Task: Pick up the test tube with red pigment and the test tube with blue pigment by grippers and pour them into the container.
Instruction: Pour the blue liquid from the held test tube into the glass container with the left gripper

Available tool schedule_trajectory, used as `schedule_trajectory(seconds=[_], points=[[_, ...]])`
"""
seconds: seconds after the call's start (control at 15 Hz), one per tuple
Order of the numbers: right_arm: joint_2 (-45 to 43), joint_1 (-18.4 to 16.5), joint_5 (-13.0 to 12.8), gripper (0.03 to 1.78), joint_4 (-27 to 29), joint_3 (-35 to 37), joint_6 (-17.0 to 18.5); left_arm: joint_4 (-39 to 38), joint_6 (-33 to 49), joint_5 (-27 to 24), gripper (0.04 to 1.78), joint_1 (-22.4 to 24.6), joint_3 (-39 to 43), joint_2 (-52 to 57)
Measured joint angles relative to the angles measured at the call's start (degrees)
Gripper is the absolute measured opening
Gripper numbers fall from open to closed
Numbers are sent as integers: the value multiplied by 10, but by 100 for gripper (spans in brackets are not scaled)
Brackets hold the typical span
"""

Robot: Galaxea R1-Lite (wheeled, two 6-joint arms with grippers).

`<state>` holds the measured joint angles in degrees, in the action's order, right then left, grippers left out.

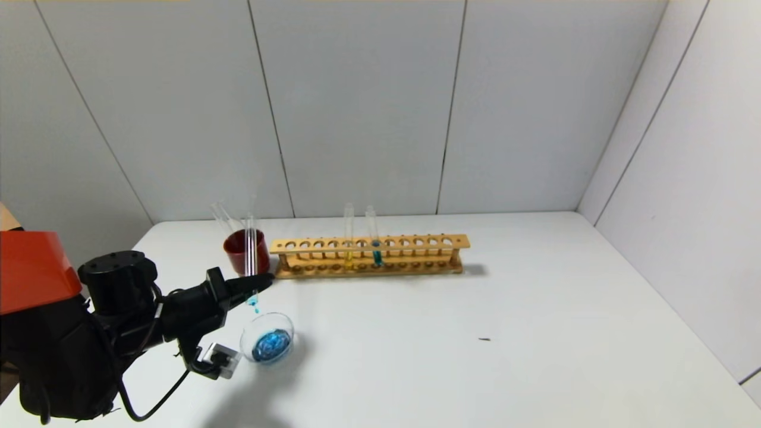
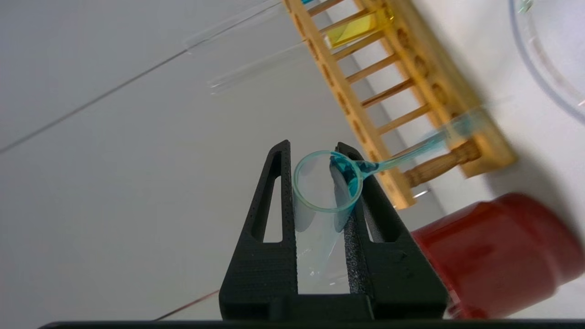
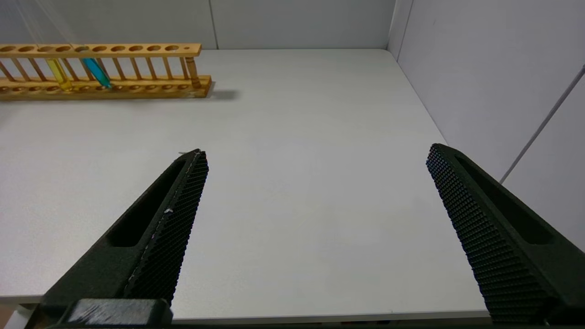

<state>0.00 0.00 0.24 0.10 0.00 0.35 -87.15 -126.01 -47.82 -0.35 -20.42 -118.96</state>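
Pouring blue from the test tube with blue pigment (image 1: 251,261) into the container (image 1: 267,338).

I have my left gripper (image 2: 320,183) pinching the tube between its 2 fingers (image 2: 269,219), mouth tipped down just above the dish, so the blue stream (image 2: 402,155) can fall in. A blue puddle already sits in the dish, so I think this pour is almost done. The dish sits near the red cup (image 1: 246,250) and the wooden rack (image 1: 368,255), which holds 1 yellow tube (image 1: 348,235) and 1 more blue tube (image 1: 374,235). I see no red tube. My right gripper (image 3: 315,205) waits over bare table (image 3: 297,137), fingers spread wide.
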Motion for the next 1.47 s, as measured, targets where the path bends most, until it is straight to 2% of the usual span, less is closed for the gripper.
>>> schedule_trajectory(seconds=[0.2,0.53,1.47], points=[[0,0,0,175,0,0,0,0,-64,0,34,0,10,18],[0,0,0,175,0,0,0,0,-113,6,34,-14,18,46],[0,0,0,175,0,0,0,0,-119,37,34,-20,23,72]])
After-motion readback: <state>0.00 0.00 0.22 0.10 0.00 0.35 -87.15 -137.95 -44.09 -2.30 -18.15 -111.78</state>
